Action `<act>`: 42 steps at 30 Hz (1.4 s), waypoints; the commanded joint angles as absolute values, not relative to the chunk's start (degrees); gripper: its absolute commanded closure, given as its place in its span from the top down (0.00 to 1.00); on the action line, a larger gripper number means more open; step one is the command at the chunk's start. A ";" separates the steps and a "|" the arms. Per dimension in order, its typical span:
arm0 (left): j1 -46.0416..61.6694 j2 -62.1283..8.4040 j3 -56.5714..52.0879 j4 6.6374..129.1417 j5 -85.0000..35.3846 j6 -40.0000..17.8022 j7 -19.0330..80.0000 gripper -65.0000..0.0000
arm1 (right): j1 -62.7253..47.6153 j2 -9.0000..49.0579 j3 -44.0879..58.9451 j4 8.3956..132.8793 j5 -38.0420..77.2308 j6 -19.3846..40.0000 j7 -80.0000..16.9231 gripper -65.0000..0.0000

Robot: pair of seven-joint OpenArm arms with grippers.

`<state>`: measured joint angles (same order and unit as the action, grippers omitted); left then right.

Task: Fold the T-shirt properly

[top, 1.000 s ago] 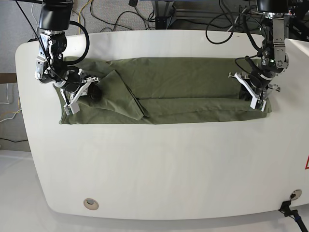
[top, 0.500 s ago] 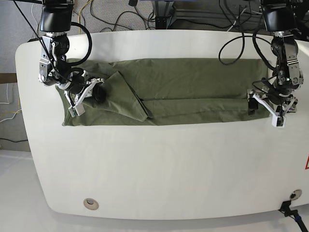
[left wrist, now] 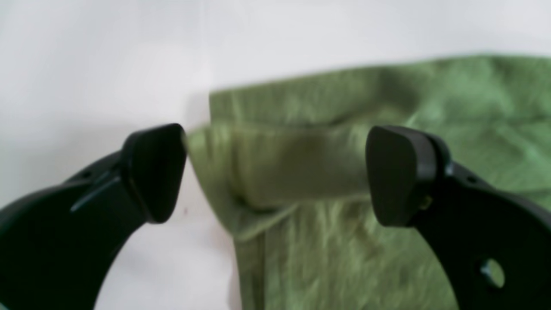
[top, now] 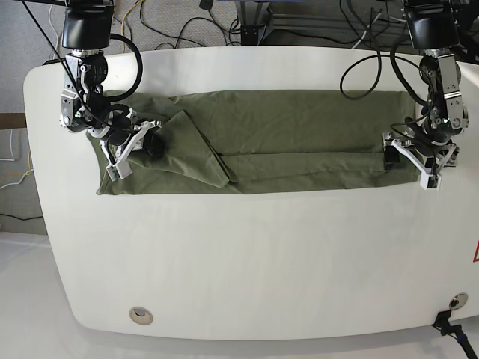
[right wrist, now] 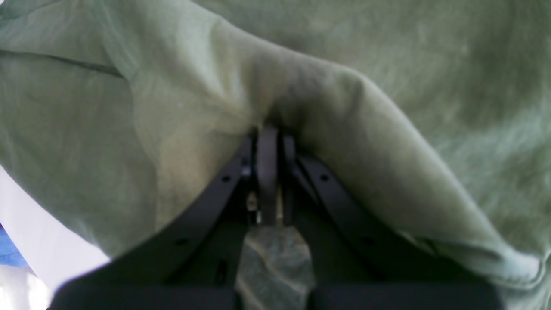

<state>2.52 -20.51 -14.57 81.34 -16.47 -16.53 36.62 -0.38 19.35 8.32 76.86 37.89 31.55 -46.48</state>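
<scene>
Right claw [top: 120, 153], clamped on a bunched fold of the T-shirt [top: 284, 134]. The T-shirt lies as a long folded band across the white table [top: 247, 262]. Left claw [top: 419, 164], jaws spread wide, holding nothing, at the garment's far end.

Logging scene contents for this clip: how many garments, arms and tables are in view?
Garments: 1, the T-shirt
Arms: 2, left gripper and right gripper
Tables: 1, the table
Total: 4
</scene>
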 commanded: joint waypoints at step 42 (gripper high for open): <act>18.68 -22.73 -22.46 95.08 -17.10 -16.57 35.47 0.18 | -0.48 19.74 8.75 76.97 36.00 30.81 -49.01 0.00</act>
<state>19.42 -21.45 -21.80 92.88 -16.62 -16.64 37.41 -0.51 19.20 8.67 76.82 38.11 31.53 -46.50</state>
